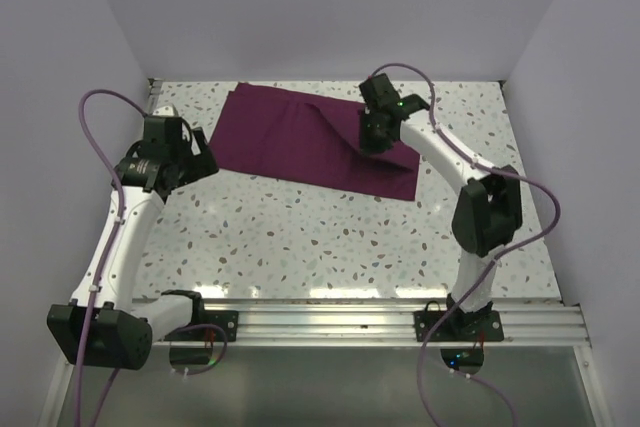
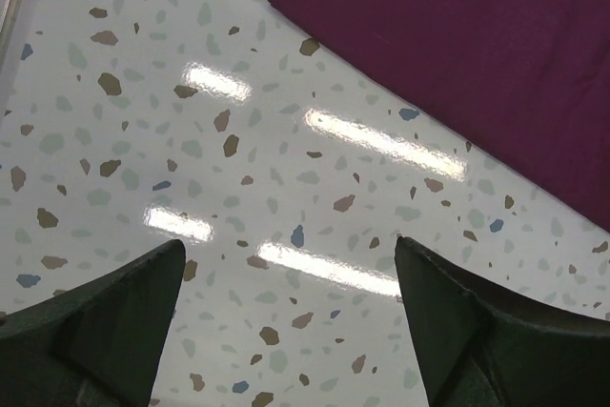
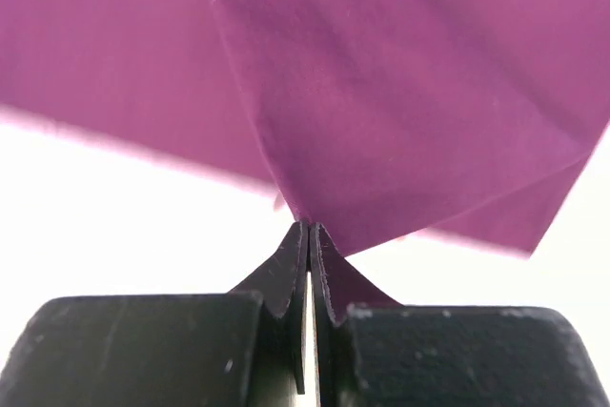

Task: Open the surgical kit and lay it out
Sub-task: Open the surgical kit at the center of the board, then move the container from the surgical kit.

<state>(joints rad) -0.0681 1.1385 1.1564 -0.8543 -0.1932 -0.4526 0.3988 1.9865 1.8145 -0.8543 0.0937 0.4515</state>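
Note:
The dark purple cloth wrap [image 1: 300, 142] lies spread on the far part of the speckled table. My right gripper [image 1: 372, 139] is shut on a fold of the cloth [image 3: 381, 92] and lifts it into a ridge near the wrap's right end. In the right wrist view the jaws [image 3: 310, 228] are pinched together with the cloth's corner between them. My left gripper [image 1: 195, 162] is open and empty just left of the wrap's near left corner [image 2: 457, 45], with bare table between its fingers [image 2: 114, 321]. The steel tray, forceps and tweezers are hidden.
The speckled table [image 1: 330, 237] is enclosed by pale walls at the left, back and right. A metal rail [image 1: 330, 322] with both arm bases runs along the near edge. Purple cables loop beside each arm.

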